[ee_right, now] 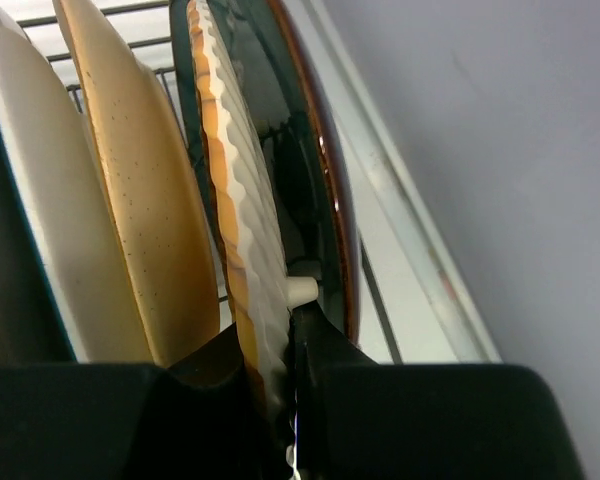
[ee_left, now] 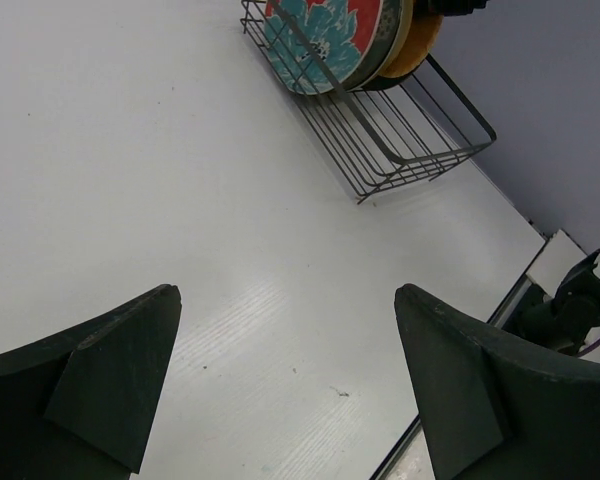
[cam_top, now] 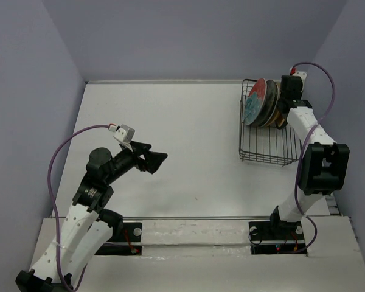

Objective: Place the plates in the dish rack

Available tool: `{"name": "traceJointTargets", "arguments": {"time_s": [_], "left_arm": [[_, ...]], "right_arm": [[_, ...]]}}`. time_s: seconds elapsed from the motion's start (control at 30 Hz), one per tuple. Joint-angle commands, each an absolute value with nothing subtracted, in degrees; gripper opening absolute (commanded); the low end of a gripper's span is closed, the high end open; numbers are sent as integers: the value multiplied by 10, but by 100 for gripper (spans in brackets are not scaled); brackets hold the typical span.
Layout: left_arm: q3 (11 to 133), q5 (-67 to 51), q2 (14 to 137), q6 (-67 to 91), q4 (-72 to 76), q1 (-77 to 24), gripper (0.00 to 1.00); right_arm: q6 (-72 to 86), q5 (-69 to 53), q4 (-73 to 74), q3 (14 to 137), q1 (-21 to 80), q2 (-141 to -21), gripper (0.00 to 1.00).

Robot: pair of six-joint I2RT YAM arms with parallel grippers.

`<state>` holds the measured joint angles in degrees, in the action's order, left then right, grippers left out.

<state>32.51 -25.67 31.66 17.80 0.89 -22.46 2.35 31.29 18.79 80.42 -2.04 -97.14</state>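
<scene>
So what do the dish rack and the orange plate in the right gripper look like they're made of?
The dish rack looks like thin dark wire, probably coated metal; the table shows through its open grid. The orange plate, pinched in the right gripper, looks like glazed ceramic, with a ribbed orange-and-cream rim and a soft sheen. It could be melamine; hard to tell.

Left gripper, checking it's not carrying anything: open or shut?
Open: the left gripper has fingers wide apart, only table between.
</scene>
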Motion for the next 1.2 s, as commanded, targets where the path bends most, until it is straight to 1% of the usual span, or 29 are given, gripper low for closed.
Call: {"name": "traceJointTargets", "arguments": {"time_s": [0.0, 0.07, 0.13, 0.17, 0.2, 0.23, 0.43, 0.47, 0.5, 0.6, 0.87, 0.93, 0.97, 1.0, 1.07, 1.1, 1.17], "left_arm": [[352, -258, 313, 166, 22, -229, 99], [352, -258, 314, 166, 22, -229, 99], [353, -258, 315, 166, 22, -229, 99], [352, -258, 316, 166, 22, -229, 99], [352, -258, 316, 166, 22, -229, 99], [352, -258, 316, 166, 22, -229, 99], [352, -254, 318, 165, 21, -229, 99], [352, -254, 319, 166, 21, -229, 99], [352, -253, 320, 166, 21, -229, 99], [352, -253, 322, 166, 21, -229, 99], [352, -253, 327, 166, 21, -229, 99], [352, -250, 330, 165, 21, -229, 99], [352, -248, 330, 164, 20, -229, 99], [352, -246, 330, 164, 20, -228, 99], [352, -243, 334, 163, 19, -228, 99], [352, -242, 337, 163, 18, -229, 99], [353, -236, 342, 163, 18, -229, 99]], "right_arm": [[50, 303, 127, 792, -39, -968, 7], [51, 301, 122, 784, -39, -968, 7], [51, 301, 115, 778, -39, -967, 11], [51, 303, 115, 779, -39, -965, 22], [51, 302, 113, 779, -39, -964, 26], [51, 302, 113, 781, -39, -964, 27], [42, 333, 100, 804, -39, -967, 29], [41, 335, 98, 807, -39, -969, 32], [41, 336, 99, 815, -39, -970, 41], [51, 326, 100, 814, -39, -958, 51], [102, 276, 117, 804, -39, -876, 53], [134, 236, 128, 799, -39, -842, 59], [146, 201, 131, 790, -39, -831, 62], [168, 185, 136, 786, -39, -809, 73], [189, 158, 142, 778, -39, -788, 88], [200, 140, 148, 772, -39, -778, 99], [232, 98, 148, 761, -39, -741, 100]]}}
